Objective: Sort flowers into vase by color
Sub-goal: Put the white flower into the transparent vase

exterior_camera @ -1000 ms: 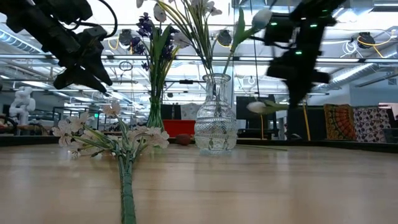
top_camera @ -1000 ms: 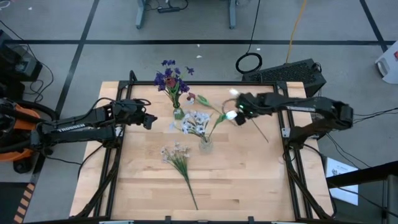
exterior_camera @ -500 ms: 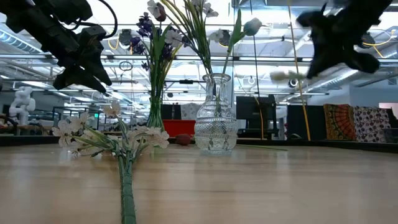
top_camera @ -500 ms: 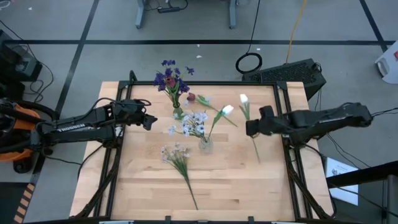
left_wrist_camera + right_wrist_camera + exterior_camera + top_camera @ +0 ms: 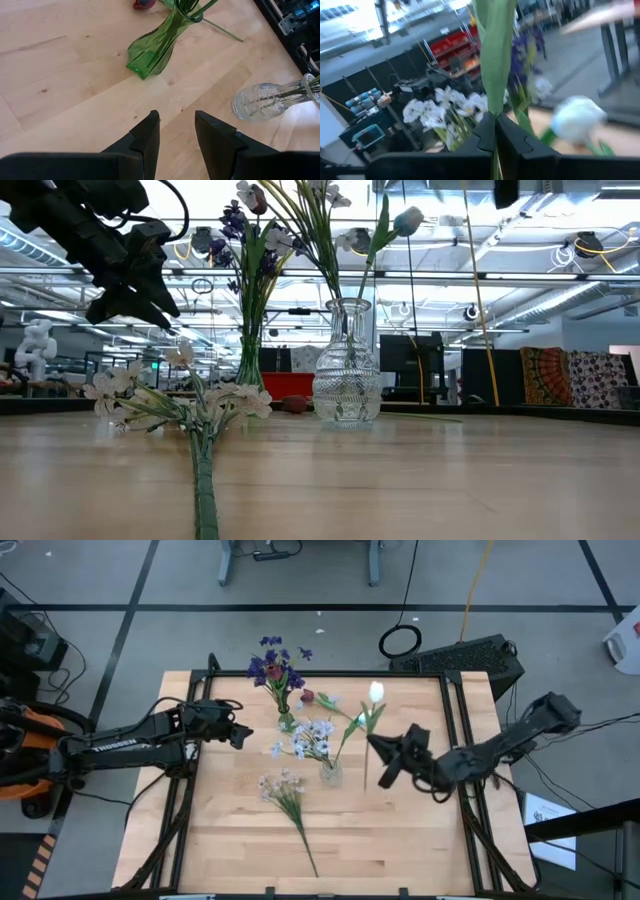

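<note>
Right tool, fingers pressed together on the green stem of a white tulip bud flower, held above the pale wooden worktop just right of the clear ribbed glass vase. That vase carries white blossoms and another white tulip. The green glass vase behind it holds purple cluster flowers. A pale small-blossom spray lies flat nearer the front. Left tool, fingers apart and empty, hovers left of the green vase.
</note>
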{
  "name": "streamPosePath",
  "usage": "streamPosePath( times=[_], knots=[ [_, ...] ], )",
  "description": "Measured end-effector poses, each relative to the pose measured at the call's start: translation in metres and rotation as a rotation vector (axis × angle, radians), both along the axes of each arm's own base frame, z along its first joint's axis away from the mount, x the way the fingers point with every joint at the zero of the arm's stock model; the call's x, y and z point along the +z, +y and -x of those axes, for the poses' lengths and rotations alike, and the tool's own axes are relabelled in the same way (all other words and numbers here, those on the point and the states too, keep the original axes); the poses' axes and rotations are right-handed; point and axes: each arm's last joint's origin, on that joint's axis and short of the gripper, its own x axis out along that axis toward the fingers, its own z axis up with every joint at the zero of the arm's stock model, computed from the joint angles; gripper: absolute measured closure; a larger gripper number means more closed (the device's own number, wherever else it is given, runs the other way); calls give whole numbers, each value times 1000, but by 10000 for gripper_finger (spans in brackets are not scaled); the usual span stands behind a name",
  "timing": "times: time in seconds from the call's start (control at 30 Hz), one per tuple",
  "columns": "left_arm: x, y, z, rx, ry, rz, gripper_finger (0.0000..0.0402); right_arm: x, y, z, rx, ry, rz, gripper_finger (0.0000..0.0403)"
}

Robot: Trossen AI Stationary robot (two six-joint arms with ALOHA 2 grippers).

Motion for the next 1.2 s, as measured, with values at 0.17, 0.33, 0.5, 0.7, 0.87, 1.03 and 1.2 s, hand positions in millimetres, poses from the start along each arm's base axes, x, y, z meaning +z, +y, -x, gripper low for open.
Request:
streamPosePath(
  times=[0.17,0.33,0.5,0.7,0.87,1.03,1.2],
  knots=[
    [0,0,0,0,-1,0,272,-15,4,-30,-47,-14,106,402],
    [0,0,0,0,0,0,272,-26,0,-52,-50,-38,236,402],
    [0,0,0,-21,5,-15,272,-32,-7,-64,-71,-78,331,402],
    [0,-1,0,-37,2,-5,272,-41,-12,-72,-50,-56,364,402],
    [0,-1,0,-48,7,-19,272,-48,-16,-77,-35,1,375,402],
    [0,-1,0,-48,7,-19,272,-60,-15,-80,0,86,353,402],
    [0,-1,0,-49,7,-20,272,-74,-13,-81,39,176,297,403]
  ],
)
